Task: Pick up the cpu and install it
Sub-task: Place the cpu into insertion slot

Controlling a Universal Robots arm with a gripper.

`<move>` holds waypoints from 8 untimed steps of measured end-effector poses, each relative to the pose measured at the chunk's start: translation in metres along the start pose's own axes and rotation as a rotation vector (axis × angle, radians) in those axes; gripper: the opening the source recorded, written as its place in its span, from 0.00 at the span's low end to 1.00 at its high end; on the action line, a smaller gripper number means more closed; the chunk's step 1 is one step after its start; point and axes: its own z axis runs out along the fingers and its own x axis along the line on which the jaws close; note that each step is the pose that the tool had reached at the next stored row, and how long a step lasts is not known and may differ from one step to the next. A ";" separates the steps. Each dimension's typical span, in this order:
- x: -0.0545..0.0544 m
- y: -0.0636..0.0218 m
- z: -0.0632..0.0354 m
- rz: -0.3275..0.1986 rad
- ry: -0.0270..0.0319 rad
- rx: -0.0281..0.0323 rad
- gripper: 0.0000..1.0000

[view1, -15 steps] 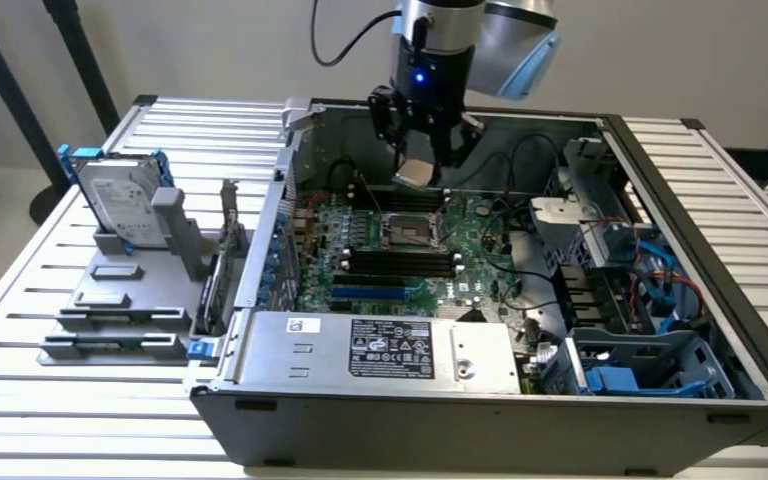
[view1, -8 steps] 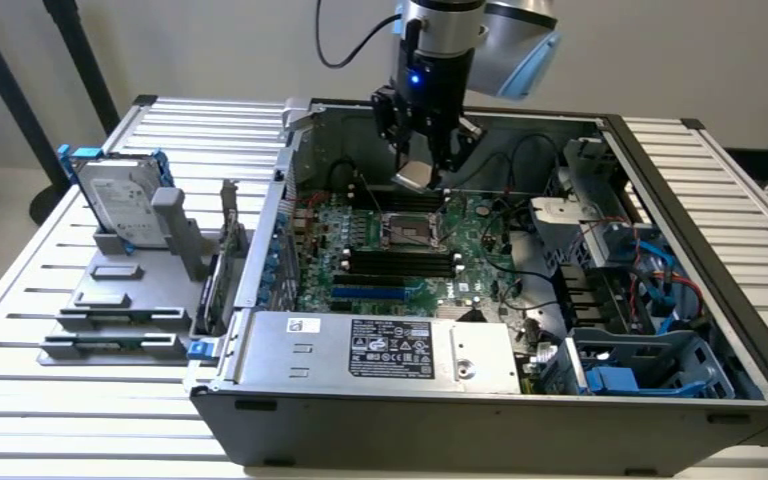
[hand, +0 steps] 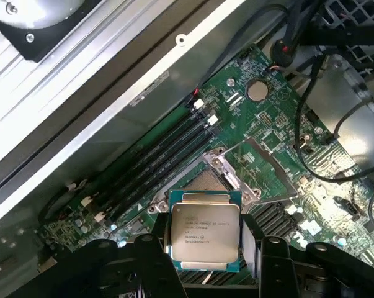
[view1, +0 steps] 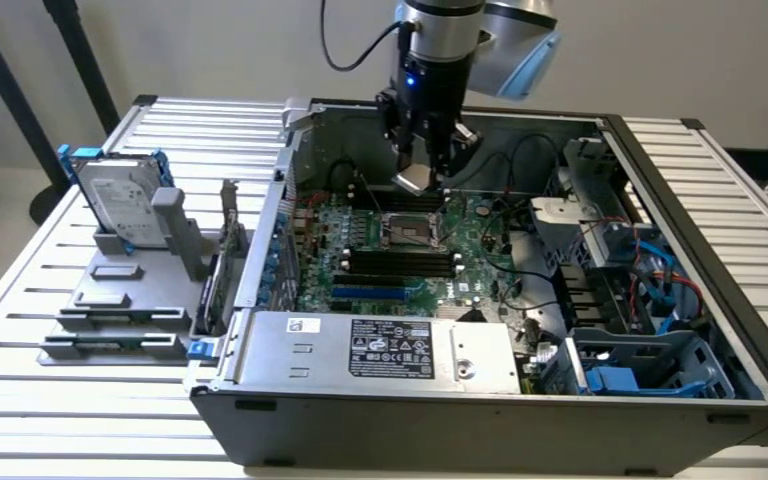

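The cpu (hand: 204,231), a small square chip with a dull silver top and printed text, sits between my black fingers (hand: 157,251). My gripper (hand: 205,251) is shut on its two opposite edges. In the exterior view my gripper (view1: 427,160) hangs inside the open computer case with the cpu (view1: 415,180) at its tip, above the green motherboard (view1: 471,285). The cpu socket (view1: 408,232) lies on the board just below and in front of the chip, and its metal frame (hand: 233,171) stands open. The chip is clear of the socket.
Long black memory slots (hand: 155,158) run beside the socket. A grey power supply (view1: 384,345) fills the case's near side. Black cables (view1: 524,165) and drive bays (view1: 624,250) crowd the exterior view's right. An upright silver drive (view1: 124,200) stands outside the case on the left.
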 end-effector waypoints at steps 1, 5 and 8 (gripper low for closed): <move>0.000 0.0000 0.0006 0.018 -0.0009 -0.0006 0.55; 0.000 -0.0002 0.0031 0.091 -0.0046 -0.0030 0.55; 0.000 -0.0003 0.0052 0.146 -0.0073 -0.0049 0.55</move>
